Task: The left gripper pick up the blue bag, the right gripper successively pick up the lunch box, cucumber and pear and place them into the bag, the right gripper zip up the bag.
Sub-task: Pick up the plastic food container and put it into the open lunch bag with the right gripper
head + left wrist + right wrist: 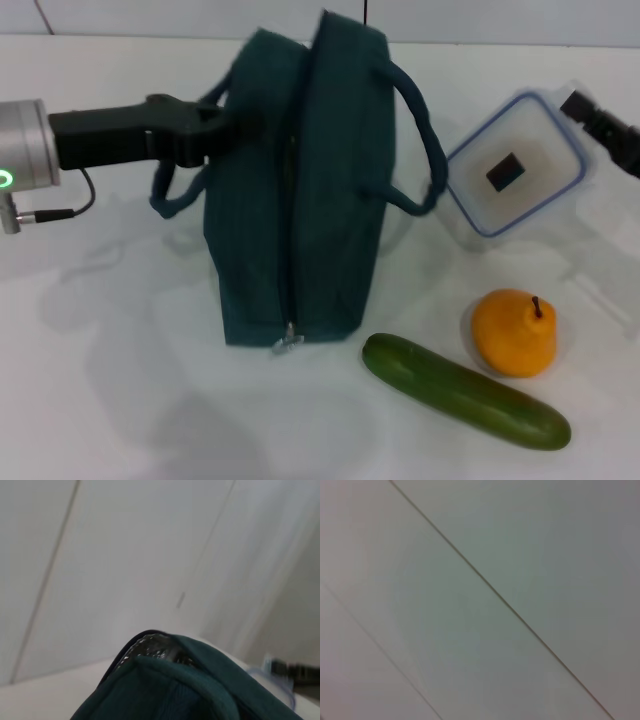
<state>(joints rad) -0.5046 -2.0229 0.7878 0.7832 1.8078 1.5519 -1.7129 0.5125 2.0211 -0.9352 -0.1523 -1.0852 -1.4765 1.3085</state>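
head / cucumber (465, 390): nearest the camera, flat on the desk (120, 400), just beside the pear (514, 332).
head / pear: upright, on the desk, not yet bagged.
head / blue bag (300, 190): stands upright mid-desk, zip slit running down its near face, looks partly open; handles hang on both sides.
head / left gripper (215, 125): at the bag's upper left edge by the handle; jaws appear clenched on the fabric.
head / lunch box (515, 165): tilted up off the desk at the right of the bag, right gripper (590, 115) at its far corner, jaws grasping it as far as I can judge.
left wrist / blue bag (190, 690): fabric edge right under the camera; lunch box edge beyond.
right wrist: blank wall only.
progress: bag held, lunch box lifted; nothing inside yet, zip-up pending.
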